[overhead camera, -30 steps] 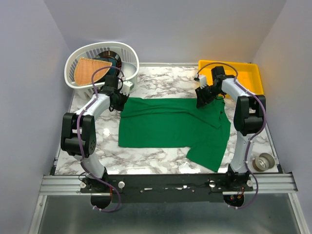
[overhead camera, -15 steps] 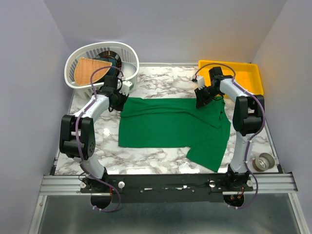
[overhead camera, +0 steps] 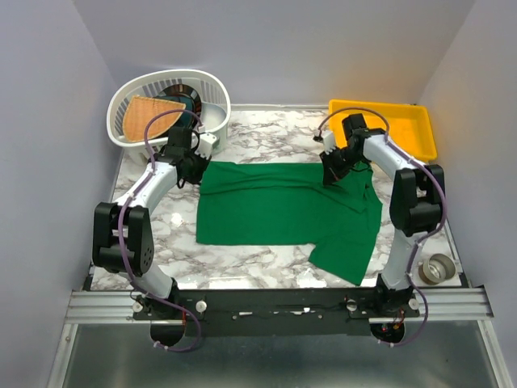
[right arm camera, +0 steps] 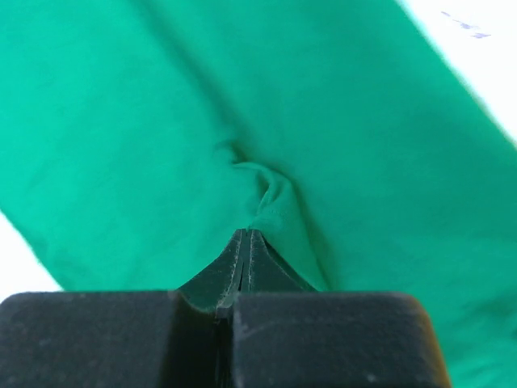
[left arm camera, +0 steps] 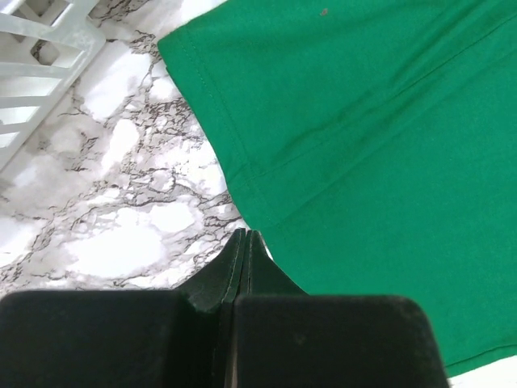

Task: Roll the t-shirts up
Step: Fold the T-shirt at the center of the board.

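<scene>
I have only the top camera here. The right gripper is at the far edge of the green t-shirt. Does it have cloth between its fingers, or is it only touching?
Observer: It has cloth. In the right wrist view the right gripper is shut, and the t-shirt puckers into a small fold right at its tips.
Operator: And the left one, at the far left corner?
Observer: The left gripper is shut too. Its tips sit just where the shirt's stitched edge meets the marble table. The cloth beside them lies flat, with no pucker, so I cannot tell if any is pinched.
</scene>
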### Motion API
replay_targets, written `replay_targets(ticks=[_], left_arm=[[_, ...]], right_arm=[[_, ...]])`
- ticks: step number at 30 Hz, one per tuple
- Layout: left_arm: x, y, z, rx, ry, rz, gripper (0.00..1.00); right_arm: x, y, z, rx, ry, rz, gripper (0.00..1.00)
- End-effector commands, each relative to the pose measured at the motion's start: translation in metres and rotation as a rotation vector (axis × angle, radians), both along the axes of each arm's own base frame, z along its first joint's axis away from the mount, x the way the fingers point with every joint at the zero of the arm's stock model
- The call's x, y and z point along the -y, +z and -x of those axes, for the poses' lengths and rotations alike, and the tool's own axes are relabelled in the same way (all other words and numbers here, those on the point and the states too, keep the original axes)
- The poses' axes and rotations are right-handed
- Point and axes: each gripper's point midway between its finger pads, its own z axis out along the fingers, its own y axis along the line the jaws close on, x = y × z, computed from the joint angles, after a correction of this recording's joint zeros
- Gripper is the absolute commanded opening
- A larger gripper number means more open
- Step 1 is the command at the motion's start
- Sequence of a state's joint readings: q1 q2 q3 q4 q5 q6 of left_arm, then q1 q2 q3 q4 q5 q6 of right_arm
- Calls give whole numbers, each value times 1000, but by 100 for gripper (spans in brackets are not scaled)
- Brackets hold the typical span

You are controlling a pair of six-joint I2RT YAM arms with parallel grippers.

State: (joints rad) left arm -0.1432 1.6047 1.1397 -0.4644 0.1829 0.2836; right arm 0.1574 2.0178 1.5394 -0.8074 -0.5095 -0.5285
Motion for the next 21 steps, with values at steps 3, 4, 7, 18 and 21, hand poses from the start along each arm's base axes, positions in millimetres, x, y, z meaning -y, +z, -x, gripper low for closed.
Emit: replay_targets(ticks=[3, 4, 7, 18, 21], left_arm=[[1, 19, 5, 72, 6, 37, 0], [1, 21, 6, 81, 8, 38, 0], [0, 21, 12, 86, 1, 40, 0], [8, 8, -9, 3, -12, 48, 4], [8, -5, -24, -29, 4, 32, 4]], right_arm=[[-40, 26, 67, -9, 89, -13, 0], [-44, 24, 73, -11, 86, -8, 1], [-60, 25, 99, -23, 113, -3, 14], [-47, 60, 65, 163, 76, 83, 38], [-24, 51, 41, 154, 17, 91, 34]])
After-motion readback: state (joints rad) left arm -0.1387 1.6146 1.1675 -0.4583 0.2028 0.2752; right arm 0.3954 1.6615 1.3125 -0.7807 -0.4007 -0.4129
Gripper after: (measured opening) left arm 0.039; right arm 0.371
